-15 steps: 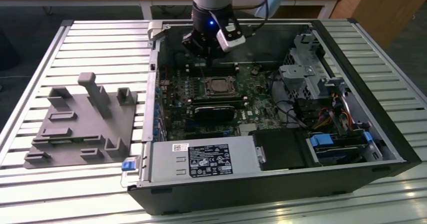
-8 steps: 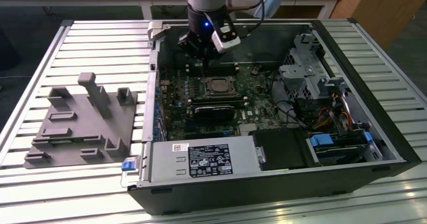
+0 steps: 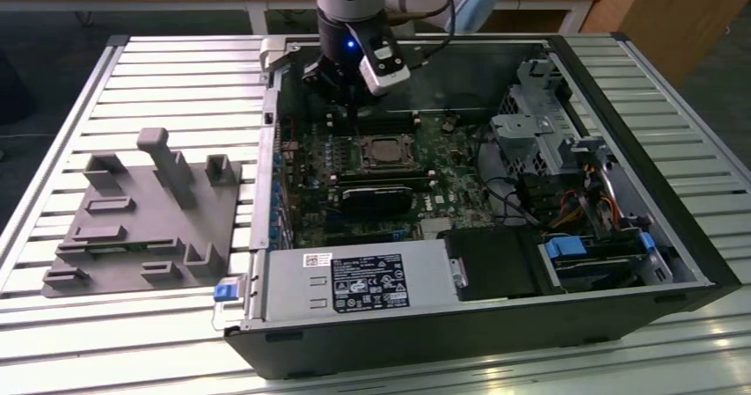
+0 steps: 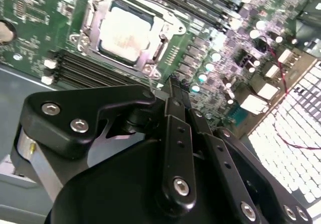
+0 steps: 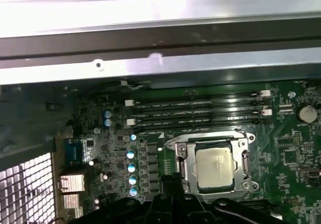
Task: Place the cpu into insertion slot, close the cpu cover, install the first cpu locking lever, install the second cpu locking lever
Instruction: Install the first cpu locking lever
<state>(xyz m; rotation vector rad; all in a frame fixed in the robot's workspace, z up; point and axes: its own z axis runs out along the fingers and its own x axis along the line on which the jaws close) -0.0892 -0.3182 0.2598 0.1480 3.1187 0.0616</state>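
Cpu (image 5: pixel 215 169) flat, metal top upward

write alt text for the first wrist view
The cpu sits on a green motherboard, framed by the silver cpu cover lying flat around it. The gripper is close beside the cover, with long black memory slots on the cover's far side.

The cpu (image 5: pixel 215 169), a flat square chip with a dull pale-grey metal top, lies level in the insertion slot (image 3: pixel 382 153). The slot sits near the middle of the green motherboard (image 5: pixel 291 184). The cpu cover (image 4: pixel 163 35), a thin silver frame, lies flat around the chip, whose top shows through its square window.
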